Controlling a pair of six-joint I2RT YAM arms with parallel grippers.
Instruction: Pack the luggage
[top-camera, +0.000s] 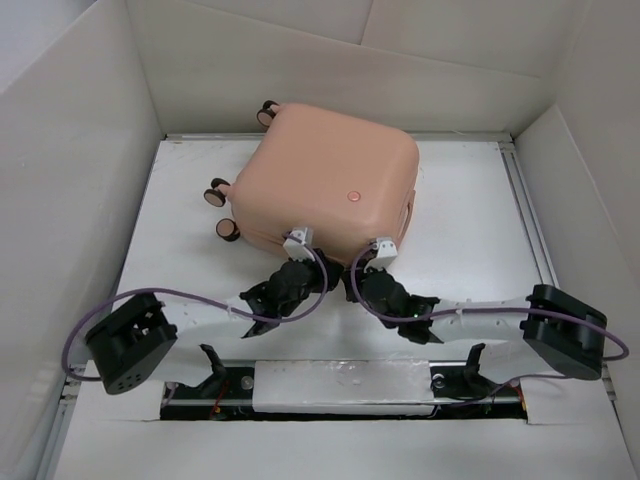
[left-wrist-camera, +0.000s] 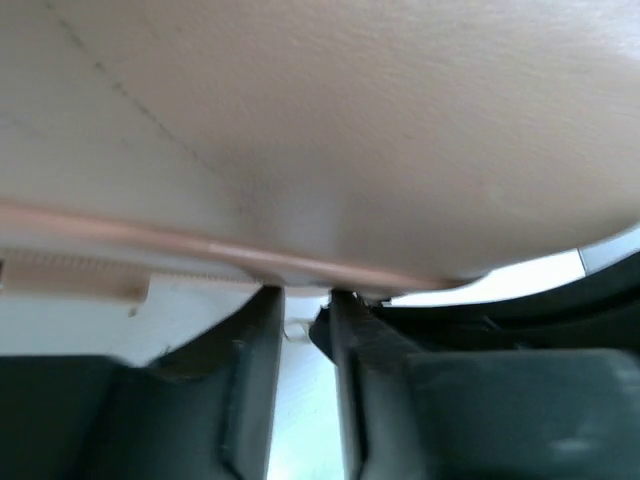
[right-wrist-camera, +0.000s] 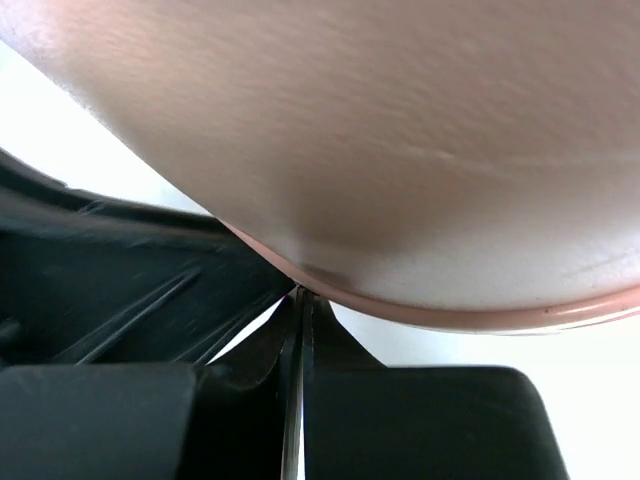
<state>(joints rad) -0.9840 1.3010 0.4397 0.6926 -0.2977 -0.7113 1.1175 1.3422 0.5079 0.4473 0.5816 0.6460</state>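
Observation:
The luggage (top-camera: 330, 180), a closed peach-pink hard-shell case, lies flat at the middle back of the white table (top-camera: 470, 230), its wheels (top-camera: 216, 193) pointing left and a round emblem (top-camera: 352, 197) on top. My left gripper (top-camera: 298, 240) is at its near edge; in the left wrist view the shell (left-wrist-camera: 400, 120) fills the top and the gripper (left-wrist-camera: 305, 300) shows a narrow gap, its tips under the rim with a small pale bit between them. My right gripper (top-camera: 383, 245) sits just right of it. Seen from that wrist, it (right-wrist-camera: 302, 298) is shut with its tips against the luggage's rim (right-wrist-camera: 400, 130).
Tall white walls (top-camera: 70, 180) box in the table on the left, back and right. A metal rail (top-camera: 525, 200) runs along the right side. The two arms' elbows (top-camera: 130, 340) (top-camera: 565, 330) rest near the front corners. A pale zipper strip (left-wrist-camera: 70, 270) runs along the case's seam.

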